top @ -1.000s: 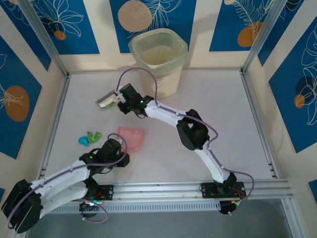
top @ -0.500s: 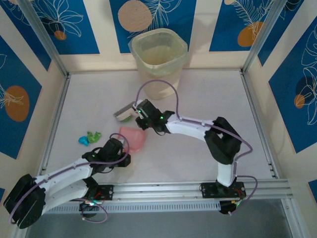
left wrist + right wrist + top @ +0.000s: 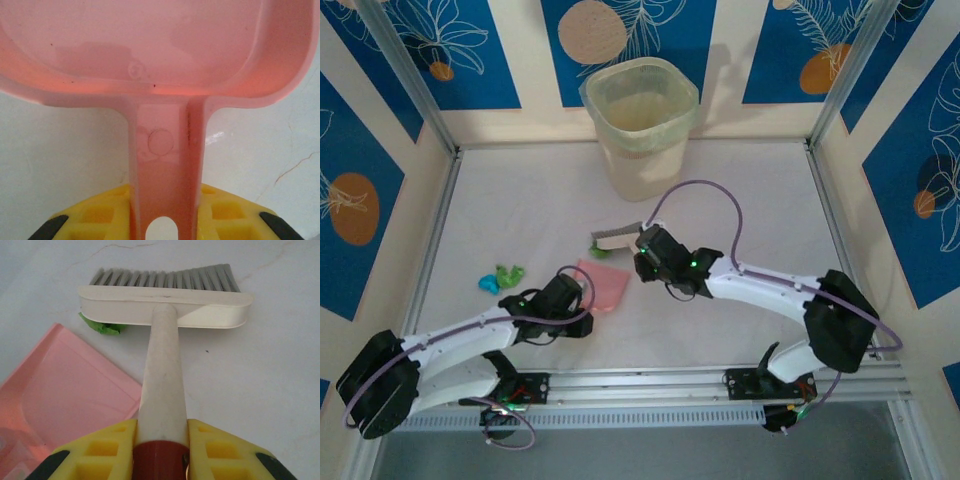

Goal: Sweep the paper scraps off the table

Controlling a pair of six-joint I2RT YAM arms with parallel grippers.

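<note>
Green paper scrap (image 3: 104, 328) peeks from under brush (image 3: 165, 302), ahead of right tool (image 3: 160, 455).

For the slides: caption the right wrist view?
Right gripper grips the cream brush, a green paper scrap at its head's left end, pink dustpan alongside on the table.

A pale bin (image 3: 640, 125) blocks the table's (image 3: 780, 210) back centre. Dustpan (image 3: 603, 287) and brush (image 3: 615, 240) crowd the middle; open surface lies to the right.
</note>
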